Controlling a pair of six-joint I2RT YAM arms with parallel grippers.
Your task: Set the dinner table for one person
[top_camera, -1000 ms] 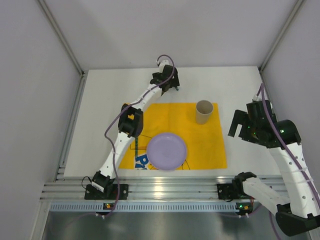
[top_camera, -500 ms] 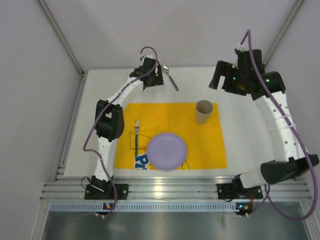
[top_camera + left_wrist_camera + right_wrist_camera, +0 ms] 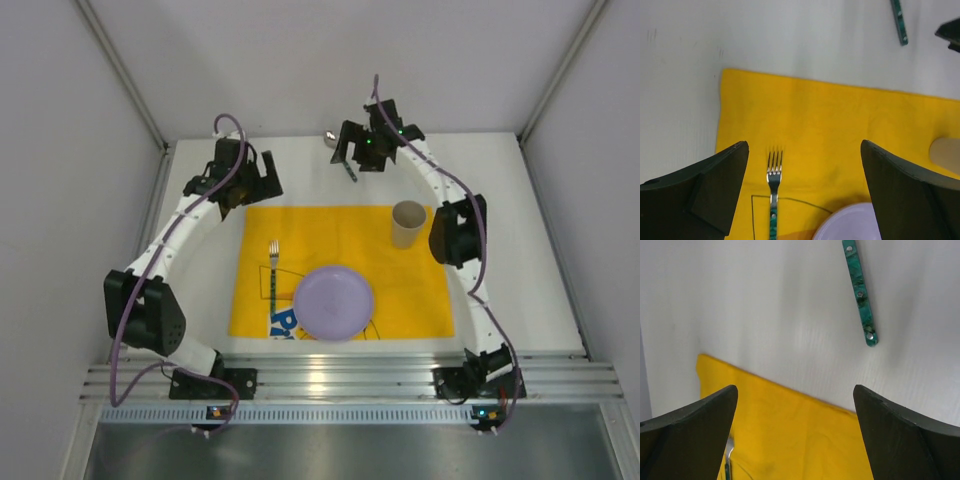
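Dinner counter (image 3: 500, 180): right hand (image 3: 795, 390), jaws apart, has swung over the stray spoon (image 3: 860, 292) as left hand (image 3: 805, 150), also apart, retreats; spoon likely next.

On the placemat (image 3: 330, 235), the plate (image 3: 333, 302) sits at the near edge, the fork (image 3: 272, 268) to its left, and the paper cup (image 3: 407, 223) in the far right corner. The spoon (image 3: 330, 138) lies on the dinner table (image 3: 500, 200) behind the placemat.
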